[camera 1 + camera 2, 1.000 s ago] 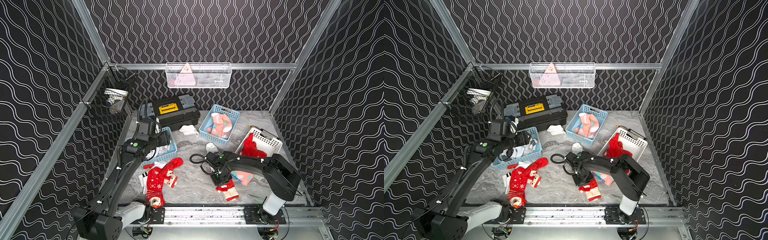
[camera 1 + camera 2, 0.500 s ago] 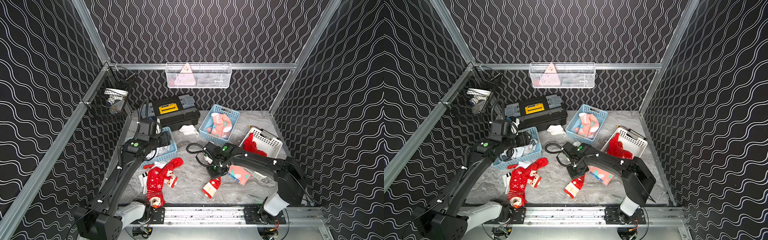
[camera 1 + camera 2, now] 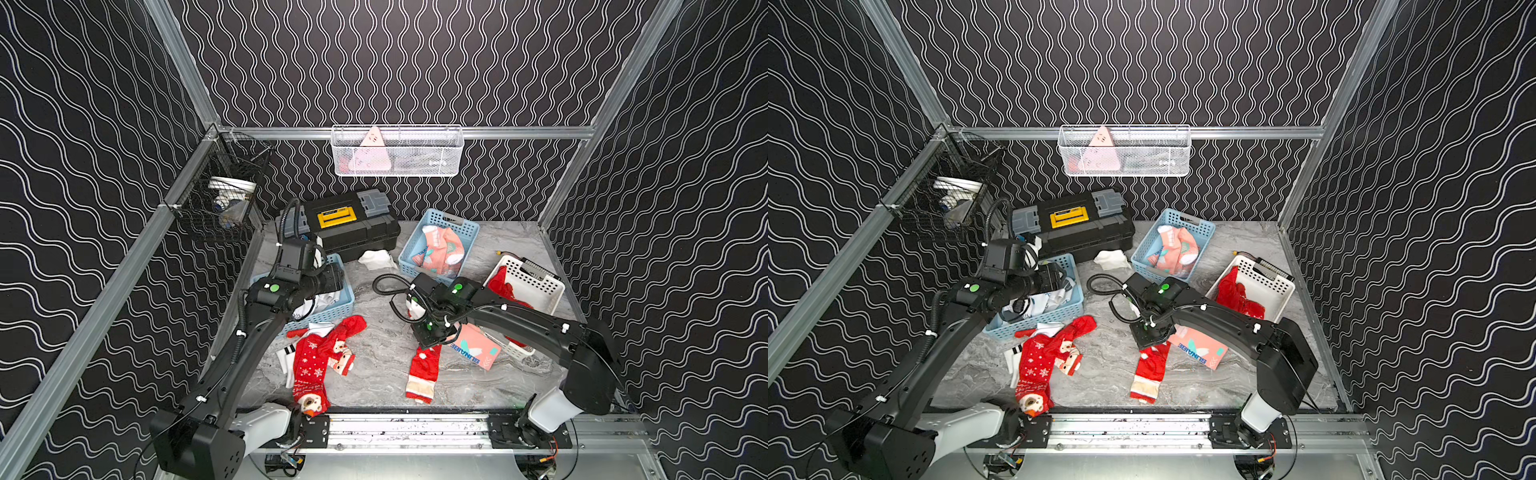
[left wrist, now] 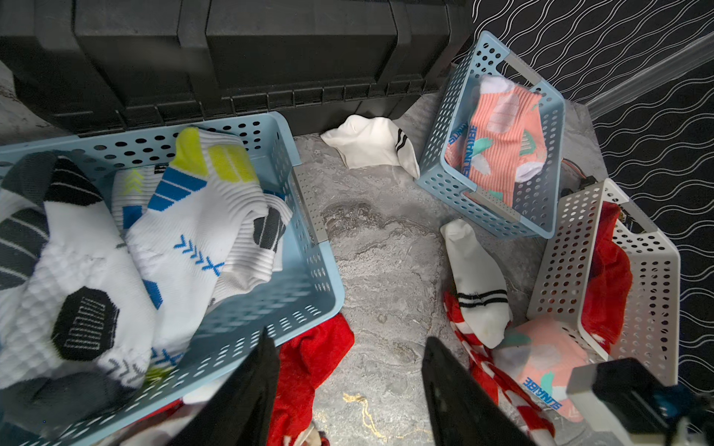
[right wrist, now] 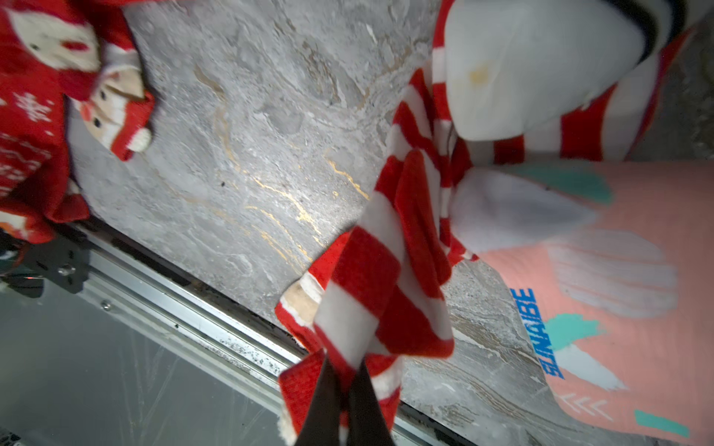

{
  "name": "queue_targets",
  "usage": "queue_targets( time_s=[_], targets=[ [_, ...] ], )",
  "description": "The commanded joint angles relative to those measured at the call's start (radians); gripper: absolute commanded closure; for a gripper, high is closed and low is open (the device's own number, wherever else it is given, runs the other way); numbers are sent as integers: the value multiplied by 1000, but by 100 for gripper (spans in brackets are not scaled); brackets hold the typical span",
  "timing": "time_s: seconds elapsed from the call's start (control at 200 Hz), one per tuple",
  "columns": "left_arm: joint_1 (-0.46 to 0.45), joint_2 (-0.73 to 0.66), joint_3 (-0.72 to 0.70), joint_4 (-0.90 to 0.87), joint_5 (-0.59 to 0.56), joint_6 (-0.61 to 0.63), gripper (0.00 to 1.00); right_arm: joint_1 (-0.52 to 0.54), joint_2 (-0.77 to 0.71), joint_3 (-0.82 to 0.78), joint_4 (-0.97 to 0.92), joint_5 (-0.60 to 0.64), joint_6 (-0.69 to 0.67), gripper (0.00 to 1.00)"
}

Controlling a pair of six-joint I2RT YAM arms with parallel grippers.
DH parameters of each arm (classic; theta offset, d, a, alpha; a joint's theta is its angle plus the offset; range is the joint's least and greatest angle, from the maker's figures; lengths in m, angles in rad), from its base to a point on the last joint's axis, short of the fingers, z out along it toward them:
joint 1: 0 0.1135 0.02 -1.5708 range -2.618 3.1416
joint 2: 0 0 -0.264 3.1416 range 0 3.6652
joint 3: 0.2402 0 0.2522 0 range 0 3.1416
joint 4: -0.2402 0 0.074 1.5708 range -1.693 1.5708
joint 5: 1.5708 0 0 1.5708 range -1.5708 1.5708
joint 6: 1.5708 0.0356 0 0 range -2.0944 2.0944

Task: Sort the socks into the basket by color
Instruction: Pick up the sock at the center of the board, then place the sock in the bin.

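Right wrist view: the right pincer [image 5: 345, 370], clamped on the red-and-white striped fabric sock [image 5: 371, 285], has raised it from the grey marbled counter [image 5: 251, 154], probably for the white perforated basket [image 3: 536, 286]; the left pincer [image 4: 347, 347] gapes empty.

You can't tell what fills the wire basket [image 3: 199, 224] at upper left in a top view, and the right arm [image 3: 519, 320] hides the white basket's [image 3: 536, 286] near end.

Blue lettering down the salmon-pink sock [image 5: 618, 309] on the desk, right side of the right wrist frame, reads roughly "SUNVIBE" (middle letters doubtful). The same word runs up the pink sock [image 4: 502, 143] in the blue basket [image 4: 444, 181], upper right. The yellow toolbox label [image 3: 334, 216] is too small to read.
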Motion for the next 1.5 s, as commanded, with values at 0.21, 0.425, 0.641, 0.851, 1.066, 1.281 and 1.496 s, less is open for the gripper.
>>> queue_targets(
  time_s=[0.21, 0.425, 0.641, 0.851, 1.066, 1.281, 1.496],
  targets=[
    [-6, 1, 9, 25, 7, 10, 36, -83, -59, 205, -71, -39, -9, 100],
    [-14, 3, 10, 31, 10, 10, 36, -154, -83, 309, -99, -56, -7, 100],
    [-37, 9, 26, 25, 5, 17, 36, -272, -138, 359, -114, -12, 4, 100],
    [-64, 18, 36, 25, 2, 18, 36, -451, -189, 352, -123, 45, 12, 100],
    [-87, 29, 45, 23, 0, 20, 36, -639, -215, 293, -87, 66, 28, 100],
    [-102, 41, 56, 20, 5, 25, 36, -808, -214, 203, -20, 80, 55, 100],
    [-112, 55, 70, 17, 17, 28, 36, -896, -191, 41, 95, 78, 91, 100]
  ],
)
